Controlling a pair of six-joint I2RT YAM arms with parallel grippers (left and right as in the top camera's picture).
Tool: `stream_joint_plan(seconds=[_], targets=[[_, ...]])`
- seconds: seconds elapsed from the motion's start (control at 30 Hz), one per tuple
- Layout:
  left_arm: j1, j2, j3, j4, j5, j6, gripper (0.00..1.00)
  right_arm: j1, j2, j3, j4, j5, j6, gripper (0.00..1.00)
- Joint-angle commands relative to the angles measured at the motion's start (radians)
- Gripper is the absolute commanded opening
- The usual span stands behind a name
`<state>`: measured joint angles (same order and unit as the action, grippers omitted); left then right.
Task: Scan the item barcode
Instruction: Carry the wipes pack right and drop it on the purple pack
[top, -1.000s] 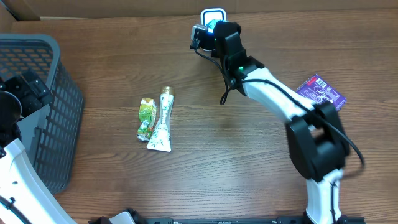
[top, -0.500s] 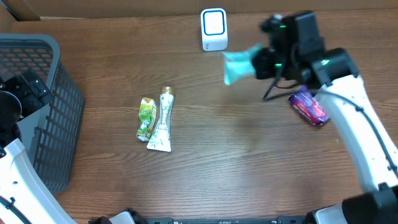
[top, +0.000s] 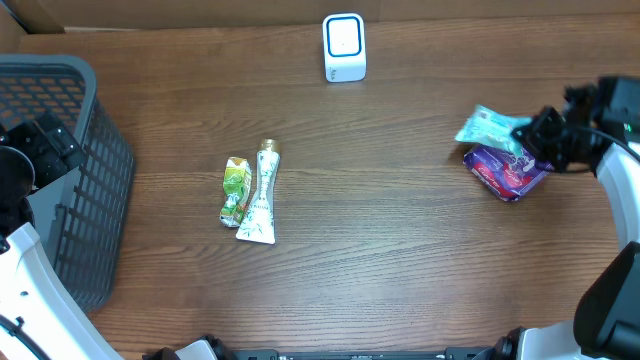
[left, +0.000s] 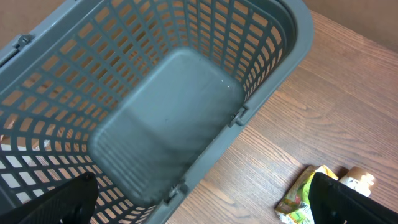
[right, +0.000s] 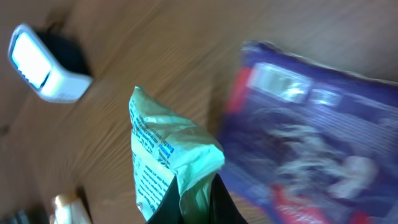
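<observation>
My right gripper (top: 532, 136) is shut on a pale green packet (top: 489, 127), held at the table's right side just above a purple packet (top: 508, 168). In the right wrist view the green packet (right: 166, 149) is pinched at its lower end between my fingers, beside the blurred purple packet (right: 311, 137). The white scanner (top: 344, 47) with its blue-lit face stands at the back centre, well left of the packet; it also shows in the right wrist view as the scanner (right: 46, 65). My left gripper (left: 202, 202) hangs open over the basket's edge, holding nothing.
A grey mesh basket (top: 85, 95) stands at the left, seen from above in the left wrist view as the basket (left: 273, 62). A green pouch (top: 235, 190) and a white-green tube (top: 261, 195) lie side by side left of centre.
My right arm has swung from in front of the scanner to the right side, carrying the green packet over the purple packet. The left arm has not moved.
</observation>
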<state>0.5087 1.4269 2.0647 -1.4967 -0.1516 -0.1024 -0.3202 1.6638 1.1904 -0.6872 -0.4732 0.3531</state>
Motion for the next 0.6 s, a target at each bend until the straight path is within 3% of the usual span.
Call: stream_joint_plan(seconds=[0.0,0.1,0.2,0.33,0.5,0.57], targets=[[0.002,0.000,0.011,0.002,-0.005,-0.010,1.00,-0.071,-0.012,-0.085,0.079,-0.026,0.095,0.04],[0.002,0.000,0.011,0.002,-0.005,-0.010,1.00,-0.122,-0.012,-0.126,0.114,-0.026,0.111,0.05],[0.002,0.000,0.011,0.002,-0.005,-0.010,1.00,-0.150,-0.013,-0.127,0.102,-0.029,0.111,0.22],[0.002,0.000,0.011,0.002,-0.005,-0.010,1.00,-0.158,-0.014,-0.103,0.069,-0.085,0.111,0.28],[0.002,0.000,0.011,0.002,-0.005,-0.010,1.00,-0.147,-0.022,0.045,-0.115,-0.116,0.032,0.32],[0.002,0.000,0.011,0.002,-0.005,-0.010,1.00,-0.130,-0.026,0.114,-0.200,-0.108,-0.016,0.40]])
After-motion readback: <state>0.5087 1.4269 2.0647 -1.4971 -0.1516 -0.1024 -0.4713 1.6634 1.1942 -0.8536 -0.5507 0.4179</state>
